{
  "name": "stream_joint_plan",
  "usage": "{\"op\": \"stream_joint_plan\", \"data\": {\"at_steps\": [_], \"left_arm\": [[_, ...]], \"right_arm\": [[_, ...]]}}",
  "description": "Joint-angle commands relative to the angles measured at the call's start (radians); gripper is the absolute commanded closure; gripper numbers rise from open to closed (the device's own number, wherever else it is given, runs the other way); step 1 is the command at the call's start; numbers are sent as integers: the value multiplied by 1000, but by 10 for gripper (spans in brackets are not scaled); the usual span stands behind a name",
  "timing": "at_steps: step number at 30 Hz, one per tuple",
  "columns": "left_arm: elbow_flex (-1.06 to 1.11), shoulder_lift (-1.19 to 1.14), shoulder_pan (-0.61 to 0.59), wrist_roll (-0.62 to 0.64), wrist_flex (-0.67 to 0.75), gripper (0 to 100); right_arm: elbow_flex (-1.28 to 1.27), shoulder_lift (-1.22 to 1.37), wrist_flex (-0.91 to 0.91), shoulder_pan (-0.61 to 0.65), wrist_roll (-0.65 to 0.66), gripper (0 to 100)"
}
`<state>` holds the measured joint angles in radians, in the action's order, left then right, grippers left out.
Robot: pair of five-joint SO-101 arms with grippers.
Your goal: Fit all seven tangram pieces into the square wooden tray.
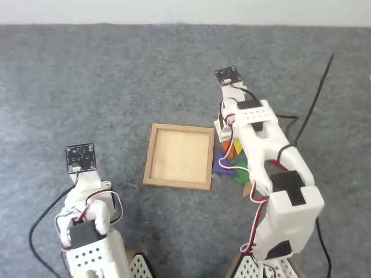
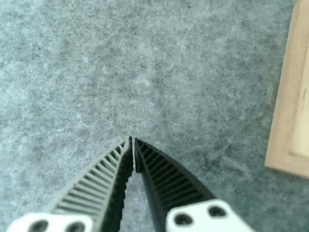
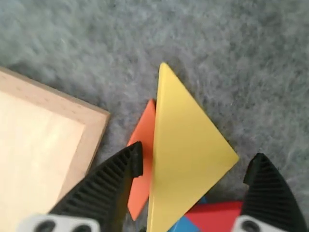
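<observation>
Triangle (image 3: 186, 145) — yellow, within the wide-spread right hand (image 3: 197, 157), near the wooden tray (image 3: 91, 140)

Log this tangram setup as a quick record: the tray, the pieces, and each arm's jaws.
tray: square, wooden, flat on the grey carpet, no pieces inside
pieces: heaped together beside the tray
top piece: yellow triangle, lying over an orange piece, with a red piece showing past its edge
left gripper: jaws shut, over bare carpet near the tray
right gripper: jaws open, one on each side of the yellow triangle
placed so far: none
</observation>
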<state>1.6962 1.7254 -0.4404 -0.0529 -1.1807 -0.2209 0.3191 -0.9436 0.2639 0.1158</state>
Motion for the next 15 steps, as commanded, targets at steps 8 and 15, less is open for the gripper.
{"op": "stream_joint_plan", "data": {"at_steps": [8,15], "left_arm": [[-16,-5,-9,0,21,988],[-16,-5,-9,0,21,988]], "right_arm": [[255,165,-229,-35,0,768],[422,286,-369,-35,28,768]]}}
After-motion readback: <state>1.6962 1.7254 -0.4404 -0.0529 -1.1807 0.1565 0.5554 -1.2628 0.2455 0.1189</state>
